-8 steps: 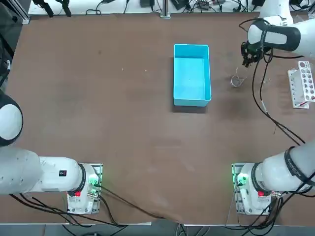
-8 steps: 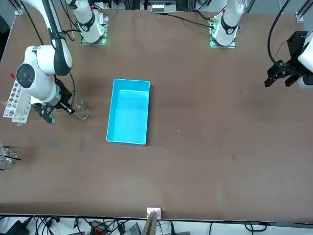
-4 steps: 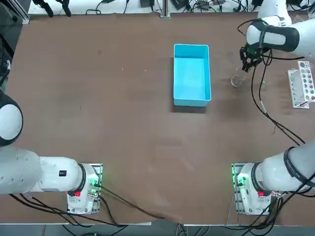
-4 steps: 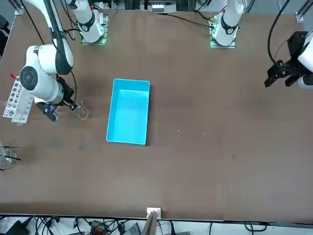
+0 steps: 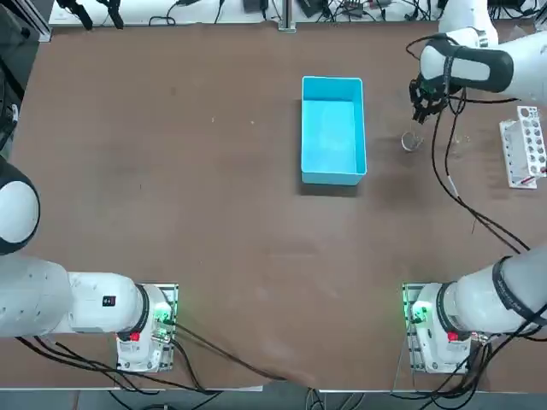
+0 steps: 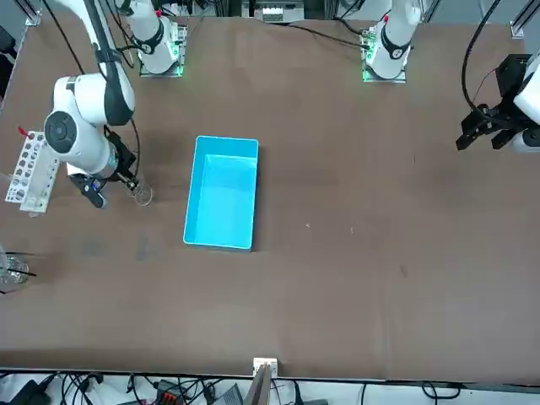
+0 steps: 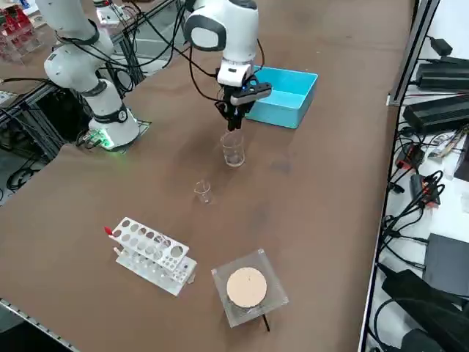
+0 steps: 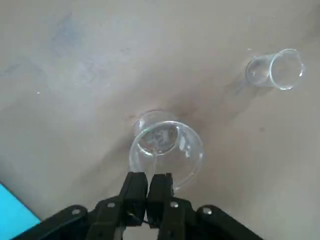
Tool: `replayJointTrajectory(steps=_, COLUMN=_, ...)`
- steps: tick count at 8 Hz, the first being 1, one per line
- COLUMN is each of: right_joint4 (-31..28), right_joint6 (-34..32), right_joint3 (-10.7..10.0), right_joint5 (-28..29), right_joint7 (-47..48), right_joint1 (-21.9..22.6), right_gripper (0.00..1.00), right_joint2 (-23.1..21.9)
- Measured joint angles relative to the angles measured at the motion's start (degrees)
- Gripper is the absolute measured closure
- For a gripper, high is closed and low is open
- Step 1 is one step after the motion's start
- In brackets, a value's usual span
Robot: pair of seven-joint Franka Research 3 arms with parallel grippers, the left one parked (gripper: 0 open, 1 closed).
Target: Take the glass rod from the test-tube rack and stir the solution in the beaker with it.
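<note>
Relative to the earlier frames, we found the right gripper (image 8: 149, 176) shifted in the top view toward the side of the rectangular blue tray (image 5: 333, 128). In the front view, we saw the wrist of the right arm (image 6: 76, 126) carried farther from the test-tube rack (image 6: 34, 175). The tray, the rack and the beaker (image 8: 167, 150) kept their places on the brown tabletop (image 5: 231, 231).

In the wrist view, we observed the two black fingers pressed together, their tips overlapping the near part of the beaker's round rim. The right side view placed them directly over the upright beaker. We could not tell whether they touched the glass, nor whether they pinched the glass rod, which we could not distinguish with certainty. The liquid level in the beaker was likewise too faint for us to read.

We noted a smaller clear glass vessel (image 8: 275, 70) upright near the beaker, apart from it, on the side toward the rack. The white rack showed rows of round holes, with a small red piece (image 7: 108, 231) at one end. Near the rack, we recorded a raised, square translucent object (image 7: 260, 271) bearing a round tan disc (image 7: 247, 287), with a short dark stick (image 7: 266, 323) projecting at one edge.
</note>
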Motion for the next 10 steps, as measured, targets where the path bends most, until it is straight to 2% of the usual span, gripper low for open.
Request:
replayJointTrajectory(steps=3, right_joint4=1.21, right_joint6=1.67, right_joint3=-0.92, right_joint5=-0.03, right_joint7=0.41, right_joint1=-0.41, right_gripper=0.95, right_joint2=0.24)
replayJointTrajectory(steps=5, right_joint4=1.49, right_joint6=0.37, right_joint3=-1.27, right_joint5=-0.08, right_joint7=-0.02, right_joint1=-1.24, right_gripper=0.95, right_joint2=0.12)
replayJointTrajectory(steps=8, right_joint4=3.66, right_joint6=-8.26, right_joint3=-1.2, right_joint5=-0.16, right_joint7=-0.68, right_joint1=-1.34, right_gripper=0.95, right_joint2=-2.52)
replayJointTrajectory(steps=10, right_joint4=8.53, right_joint6=-15.46, right_joint3=-0.99, right_joint5=-0.17, right_joint7=-1.16, right_joint1=-1.31, right_gripper=0.95, right_joint2=-4.75)
